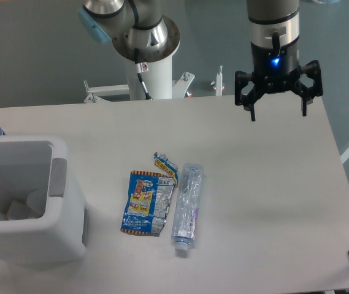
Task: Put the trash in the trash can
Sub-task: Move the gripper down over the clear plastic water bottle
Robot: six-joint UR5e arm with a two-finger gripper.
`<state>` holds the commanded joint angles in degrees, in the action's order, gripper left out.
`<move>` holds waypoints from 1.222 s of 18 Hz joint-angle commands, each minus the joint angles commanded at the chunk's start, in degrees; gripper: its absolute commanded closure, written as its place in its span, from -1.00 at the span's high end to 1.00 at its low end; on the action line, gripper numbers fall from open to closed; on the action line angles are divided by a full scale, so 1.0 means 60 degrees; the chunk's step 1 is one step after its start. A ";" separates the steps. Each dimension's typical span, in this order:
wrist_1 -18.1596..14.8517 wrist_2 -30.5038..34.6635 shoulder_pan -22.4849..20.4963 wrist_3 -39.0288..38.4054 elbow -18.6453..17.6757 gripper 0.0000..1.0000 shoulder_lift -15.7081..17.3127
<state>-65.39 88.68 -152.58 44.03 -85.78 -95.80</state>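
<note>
Gripper is held spread wide, empty – bottle down-left could get nudged into wrapper if approached off-center.

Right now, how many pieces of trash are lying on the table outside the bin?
2: the snack wrapper lies mid-table, and the crushed plastic bottle lies right beside it. Part of the inside of the trash can is hidden.

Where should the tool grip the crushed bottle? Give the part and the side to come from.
Grip the crushed bottle across its mid-body, coming straight down from above. It lies flat on the table, long axis running near to far, cap end nearest the camera. The wrapper lies close along its left side, so that finger has little room. The tool hangs open, far to the right.
</note>
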 joint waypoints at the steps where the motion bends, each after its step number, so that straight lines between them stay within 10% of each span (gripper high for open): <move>1: 0.0000 0.0000 0.0000 0.0000 0.0000 1.00 0.0000; 9: 0.0029 -0.0015 0.0117 -0.0103 0.0000 1.00 -0.0205; 22: 0.0322 -0.2109 0.0688 -0.1348 0.0365 1.00 -0.2502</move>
<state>-63.46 76.03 -148.45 35.95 -83.59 -110.81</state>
